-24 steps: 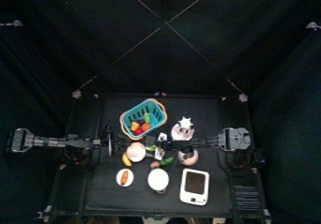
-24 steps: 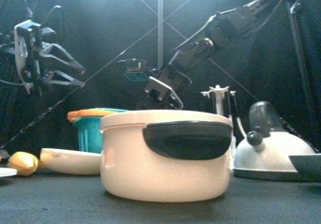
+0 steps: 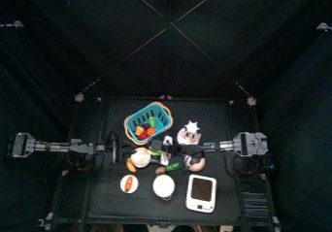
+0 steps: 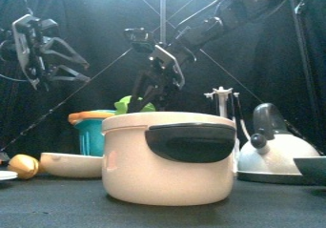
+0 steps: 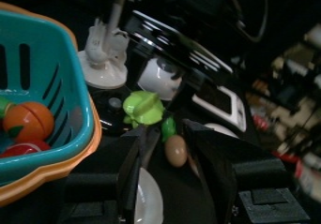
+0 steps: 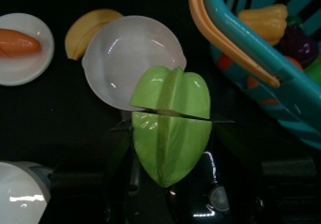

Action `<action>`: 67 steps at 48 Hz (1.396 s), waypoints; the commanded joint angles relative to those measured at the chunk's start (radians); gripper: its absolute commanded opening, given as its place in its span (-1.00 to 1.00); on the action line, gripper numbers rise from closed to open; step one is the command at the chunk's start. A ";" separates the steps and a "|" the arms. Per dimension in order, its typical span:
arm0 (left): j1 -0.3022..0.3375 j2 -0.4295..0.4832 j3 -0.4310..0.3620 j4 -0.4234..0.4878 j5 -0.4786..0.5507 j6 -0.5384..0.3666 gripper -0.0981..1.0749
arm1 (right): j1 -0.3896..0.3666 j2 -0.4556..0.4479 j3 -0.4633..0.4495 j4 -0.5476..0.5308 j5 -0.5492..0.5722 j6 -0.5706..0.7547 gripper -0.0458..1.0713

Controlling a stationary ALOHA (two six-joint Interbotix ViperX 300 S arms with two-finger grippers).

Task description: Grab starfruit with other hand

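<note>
a: where's the ridged green starfruit (image 6: 170, 123)?
b: pinched in the right hand (image 6: 171, 160), up off the desk (image 3: 111, 173) over the shallow white bowl (image 6: 130, 61), beside the teal plastic basket (image 5: 56, 106).
a: why so high?
b: prob a mid-air handover w/ nothing in the way. left hand (image 5: 175, 176) has jaws spread, empty, aimed at the fruit but apart from it.

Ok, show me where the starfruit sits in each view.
Top: starfruit, mid-table, under the arms.
Front: starfruit, green tips above the cream pot, below the right claw.
Left wrist, centre.
Right wrist, centre.
Shared landmark: teal basket.
</note>
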 commanded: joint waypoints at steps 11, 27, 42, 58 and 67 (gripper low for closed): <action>-0.078 0.023 -0.077 -0.166 -0.002 -0.028 0.61 | 0.003 -0.058 -0.026 -0.152 -0.092 0.005 0.26; -0.095 0.078 -0.084 -0.316 -0.002 -0.112 0.94 | 0.003 -0.063 -0.038 -0.206 -0.100 0.003 0.26; -0.095 0.210 -0.118 -0.314 -0.026 -0.112 0.94 | 0.000 -0.063 -0.041 -0.227 -0.110 0.003 0.26; -0.097 0.305 -0.158 -0.307 -0.112 -0.117 0.94 | 0.000 -0.063 -0.037 -0.233 -0.110 0.002 0.26; -0.097 0.327 -0.140 -0.278 -0.195 -0.163 0.94 | 0.000 -0.069 -0.031 -0.235 -0.110 0.002 0.26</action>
